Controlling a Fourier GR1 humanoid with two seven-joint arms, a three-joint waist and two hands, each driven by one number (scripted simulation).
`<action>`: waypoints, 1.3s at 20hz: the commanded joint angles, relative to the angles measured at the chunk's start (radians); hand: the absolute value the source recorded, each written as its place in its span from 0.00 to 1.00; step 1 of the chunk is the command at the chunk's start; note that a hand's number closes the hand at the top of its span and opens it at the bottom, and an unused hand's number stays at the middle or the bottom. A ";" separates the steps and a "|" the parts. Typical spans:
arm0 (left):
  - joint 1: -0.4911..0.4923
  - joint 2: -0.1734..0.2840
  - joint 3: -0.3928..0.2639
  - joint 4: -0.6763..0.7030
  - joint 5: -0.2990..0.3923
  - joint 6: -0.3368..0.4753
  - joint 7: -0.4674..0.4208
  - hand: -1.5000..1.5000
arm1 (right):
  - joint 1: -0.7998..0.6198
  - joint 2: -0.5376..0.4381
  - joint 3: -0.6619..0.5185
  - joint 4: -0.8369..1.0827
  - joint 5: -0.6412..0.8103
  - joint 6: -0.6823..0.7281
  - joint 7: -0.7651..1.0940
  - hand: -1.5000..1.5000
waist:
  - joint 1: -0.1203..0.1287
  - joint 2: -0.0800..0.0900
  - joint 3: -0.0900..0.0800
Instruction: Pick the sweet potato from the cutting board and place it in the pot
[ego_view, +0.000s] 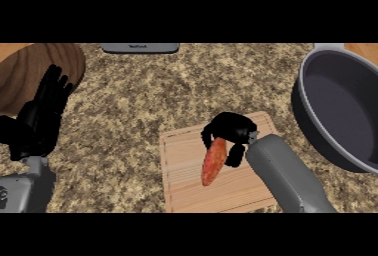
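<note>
A long orange-red sweet potato (214, 163) lies lengthwise over the pale wooden cutting board (184, 175) in the lower middle of the head view. My right hand (230, 130) is curled round its upper end, with fingers and thumb on both sides, and hides that end. Whether the potato still rests on the board I cannot tell. The dark grey pot (341, 107) stands at the right edge, to the right of the board and apart from it; its inside shows nothing. My left hand (40, 117) rests open at the left edge, fingers up.
A round wooden board (22, 70) lies at the upper left, behind my left hand. A grey appliance (140, 48) sits at the counter's far edge. Speckled brown counter (184, 90) stretches between the cutting board and the far edge.
</note>
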 joint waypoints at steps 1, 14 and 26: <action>0.039 -0.014 -0.020 -0.096 -0.028 0.030 0.063 0.50 | 0.075 0.028 -0.017 -0.103 0.014 0.030 0.120 1.00 | -0.005 0.002 0.001; 0.037 -0.005 0.015 -0.015 -0.013 0.008 -0.005 0.50 | 0.394 0.114 0.172 -0.771 -0.036 -0.226 0.931 1.00 | -0.036 -0.008 0.000; 0.037 -0.002 0.009 -0.064 -0.009 -0.001 0.024 0.50 | 0.351 0.114 0.022 -1.276 0.263 -0.324 1.186 1.00 | -0.017 -0.002 0.001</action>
